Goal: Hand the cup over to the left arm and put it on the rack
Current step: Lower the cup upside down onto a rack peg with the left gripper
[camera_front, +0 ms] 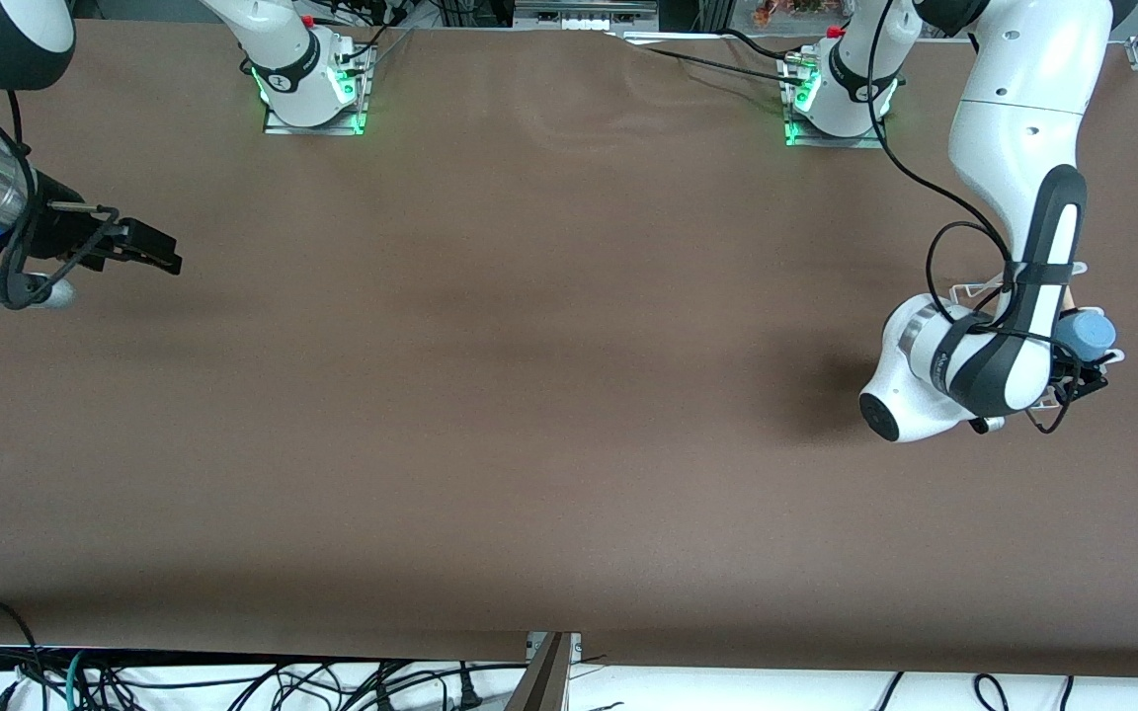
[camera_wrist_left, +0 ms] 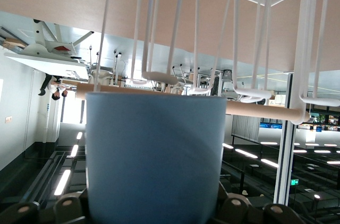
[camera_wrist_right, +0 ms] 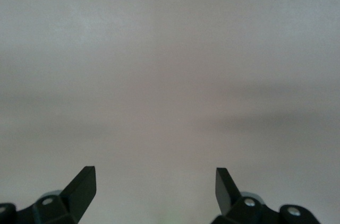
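The light-blue cup [camera_front: 1089,334] is in my left gripper [camera_front: 1083,367], right at the white wire rack [camera_front: 976,289] at the left arm's end of the table. In the left wrist view the cup [camera_wrist_left: 155,155] fills the space between the jaws and hides the fingertips of the left gripper [camera_wrist_left: 155,200]. The rack's white loops [camera_wrist_left: 249,38] and its wooden dowel [camera_wrist_left: 263,110] stand just past the cup's rim. My right gripper [camera_front: 156,249] is open and empty over the right arm's end of the table, and the right wrist view shows the right gripper [camera_wrist_right: 155,179] over bare table.
The brown table [camera_front: 549,395] stretches between the two arms. The left arm's wrist [camera_front: 910,395] hangs low beside the rack. Cables lie below the table's front edge [camera_front: 332,681].
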Controlling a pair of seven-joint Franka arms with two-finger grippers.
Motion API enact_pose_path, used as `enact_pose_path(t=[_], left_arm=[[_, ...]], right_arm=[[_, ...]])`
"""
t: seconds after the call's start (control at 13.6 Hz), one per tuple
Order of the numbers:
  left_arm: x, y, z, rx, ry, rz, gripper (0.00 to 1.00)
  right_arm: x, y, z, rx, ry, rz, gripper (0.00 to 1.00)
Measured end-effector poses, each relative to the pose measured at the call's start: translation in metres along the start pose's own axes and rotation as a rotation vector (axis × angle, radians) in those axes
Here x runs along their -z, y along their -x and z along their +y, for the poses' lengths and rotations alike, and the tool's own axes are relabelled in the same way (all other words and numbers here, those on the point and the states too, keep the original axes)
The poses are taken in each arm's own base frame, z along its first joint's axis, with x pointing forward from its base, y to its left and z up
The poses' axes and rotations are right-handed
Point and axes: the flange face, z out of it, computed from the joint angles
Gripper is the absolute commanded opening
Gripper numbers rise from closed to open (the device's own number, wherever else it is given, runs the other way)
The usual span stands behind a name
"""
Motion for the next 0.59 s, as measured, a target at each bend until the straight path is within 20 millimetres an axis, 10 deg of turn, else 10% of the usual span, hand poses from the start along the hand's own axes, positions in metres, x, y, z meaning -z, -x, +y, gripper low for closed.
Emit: enact_pose_path(t=[0.37,0.59], left_arm=[[-0.0021,-0.0073,0.0003,0.010,-0.016,0.024,0.02],[-0.0079,-0.0109,-0.0020,0.007,-0.015,0.036,0.27]], right_arm=[[-0.0023,-0.0016,-0.0020,0.003,0.001,-0.004,0.99],[-0.0020,-0.0015,-0.0033,0.006,0.001,-0.003,0.99]])
